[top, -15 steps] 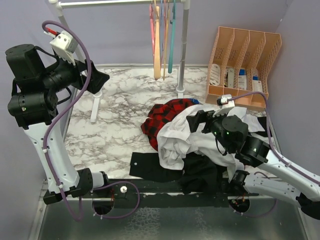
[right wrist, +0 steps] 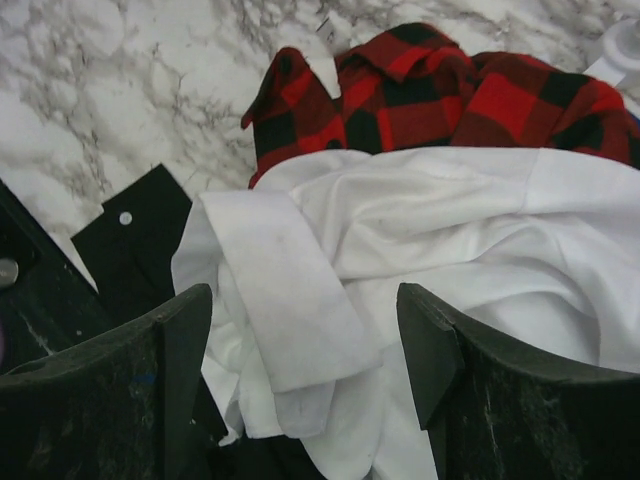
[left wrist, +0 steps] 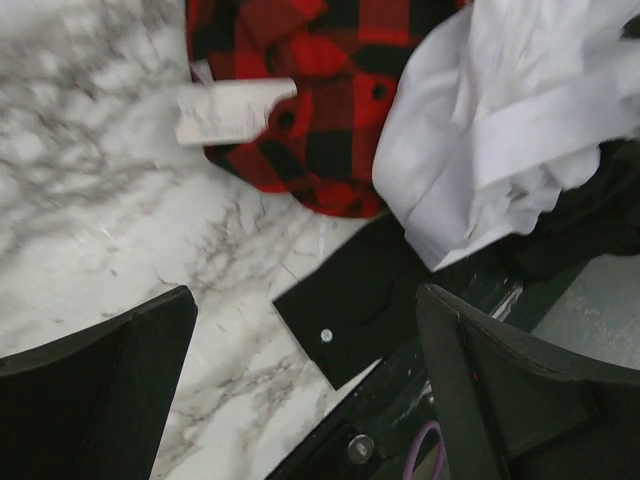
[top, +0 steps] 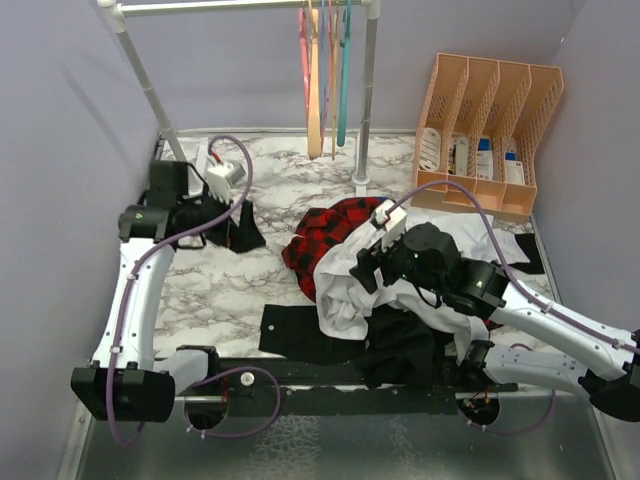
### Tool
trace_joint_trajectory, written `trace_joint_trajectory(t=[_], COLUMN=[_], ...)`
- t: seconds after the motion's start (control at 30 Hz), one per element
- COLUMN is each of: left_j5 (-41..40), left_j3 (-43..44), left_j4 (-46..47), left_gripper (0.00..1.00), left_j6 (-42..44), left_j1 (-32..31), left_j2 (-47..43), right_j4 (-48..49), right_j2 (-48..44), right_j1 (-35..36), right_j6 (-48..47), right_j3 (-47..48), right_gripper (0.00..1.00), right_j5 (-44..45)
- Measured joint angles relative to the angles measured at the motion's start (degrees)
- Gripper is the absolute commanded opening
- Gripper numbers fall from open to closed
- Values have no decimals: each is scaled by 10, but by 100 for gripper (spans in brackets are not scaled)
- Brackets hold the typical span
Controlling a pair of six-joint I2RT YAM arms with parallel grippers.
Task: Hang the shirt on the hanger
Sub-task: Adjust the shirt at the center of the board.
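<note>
Right gripper (right wrist: 303,300): jaws spread wide with nothing between them, poised over the shirt (right wrist: 430,230) and, as far as the wrist view shows, clear of the cloth. Left gripper (left wrist: 305,300): jaws likewise wide and empty, well above the marble table (top: 220,290), facing the pile from its left side. Shirt: white, crumpled in a heap at the near right of the table, lying partly over the red-and-black plaid shirt (top: 320,235) and a black garment (top: 400,345); collar and sleeves not sorted out, one folded band of fabric across the top. Hanger (top: 303,60): thin, pink, hanging on the rail (top: 240,6) at the back among other hangers, well apart from both arms and from the shirt. Status, as judged: no part of the task done; shirt not grasped, hanger not fetched. Remaining, by estimate: grip the shirt and lift it free of the other garments, find the collar or shoulders, bring the hanger down, pass its arms into the neck opening, seat both shoulders.
</note>
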Motion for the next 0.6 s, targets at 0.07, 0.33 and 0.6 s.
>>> trace_joint_trajectory(t=[0.07, 0.33, 0.6], left_j5=[-24, -73, -78], left_j3=[-99, -203, -206], left_j4=[14, 75, 112], left_gripper=[93, 93, 94], left_j6=[-5, -43, -64], left_j1=[-27, -86, -105], left_j2=[-15, -75, -91], right_j4=[-19, -37, -59], right_j2=[2, 105, 169], right_j1=[2, 17, 51], right_j6=[-11, -61, -99], right_j3=[-9, 47, 79], right_gripper=[71, 60, 53], right_j5=[-22, -75, -64])
